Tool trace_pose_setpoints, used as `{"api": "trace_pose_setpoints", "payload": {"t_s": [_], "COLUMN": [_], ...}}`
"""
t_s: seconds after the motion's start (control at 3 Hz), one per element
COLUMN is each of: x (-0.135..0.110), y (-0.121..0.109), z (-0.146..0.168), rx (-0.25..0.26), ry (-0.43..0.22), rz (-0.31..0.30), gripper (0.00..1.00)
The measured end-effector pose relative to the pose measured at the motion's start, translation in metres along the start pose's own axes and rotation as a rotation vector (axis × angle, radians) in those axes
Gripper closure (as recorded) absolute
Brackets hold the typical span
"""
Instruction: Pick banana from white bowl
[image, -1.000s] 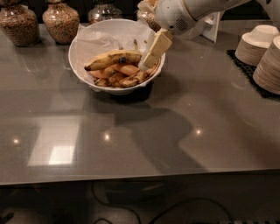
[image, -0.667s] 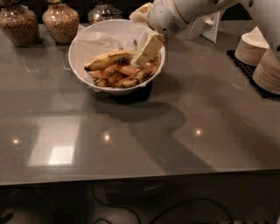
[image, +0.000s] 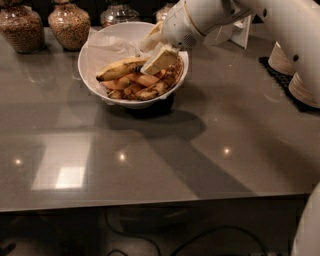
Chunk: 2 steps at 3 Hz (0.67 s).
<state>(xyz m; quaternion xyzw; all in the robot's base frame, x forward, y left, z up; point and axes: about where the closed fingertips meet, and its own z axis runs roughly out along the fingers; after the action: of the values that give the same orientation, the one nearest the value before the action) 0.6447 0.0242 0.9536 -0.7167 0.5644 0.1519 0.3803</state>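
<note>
- My hand (image: 157, 56) hung over the bowl (image: 83, 67), toward its 2 o'clock rim, low above the fruit.
- My hand was partly apart; I could not tell whether it was clamped on anything.
- The banana (image: 119, 70) lay in the bowl on top of the heap, running from about 9 o'clock toward the centre, its right end just beside or under my hand. I could not tell whether they touched.
- Smaller orange-brown bananas (image: 141, 88) were piled under it and toward 5 o'clock inside the bowl.
- Crumpled paper (image: 106, 46) lined the bowl and rose along the wall from 10 to 12 o'clock.
- My arm (image: 280, 22) came in from 2 o'clock, crossing the upper right corner of the view.
- The bowl stood on the grey tabletop (image: 175, 165), in its far half, left of centre.
- Four jars stood past the bowl: one (image: 20, 27) at 10 o'clock, well apart from it, one (image: 70, 25) at 11 o'clock, near the rim, one (image: 116, 12) at 12 o'clock, just behind it, and one at 1 o'clock, partly behind my arm.
- A white card stand (image: 235, 32) stood at 2 o'clock from the bowl, partly behind my arm.
- Stacked off-white bowls (image: 302, 90) sat on a black mat (image: 272, 74) at 3 o'clock, at the tabletop's right edge, well apart from the bowl.
</note>
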Motion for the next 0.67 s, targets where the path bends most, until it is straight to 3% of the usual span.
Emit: {"api": "trace_pose_setpoints", "payload": {"t_s": [0.33,0.67], "x": [0.0028,0.0033], "y": [-0.0008,-0.0083], "z": [0.0098,0.0169], "rx": [-0.017,-0.012], "ry": [-0.001,-0.008], "rz": [-0.002,-0.010], "gripper": [0.37,0.37]}}
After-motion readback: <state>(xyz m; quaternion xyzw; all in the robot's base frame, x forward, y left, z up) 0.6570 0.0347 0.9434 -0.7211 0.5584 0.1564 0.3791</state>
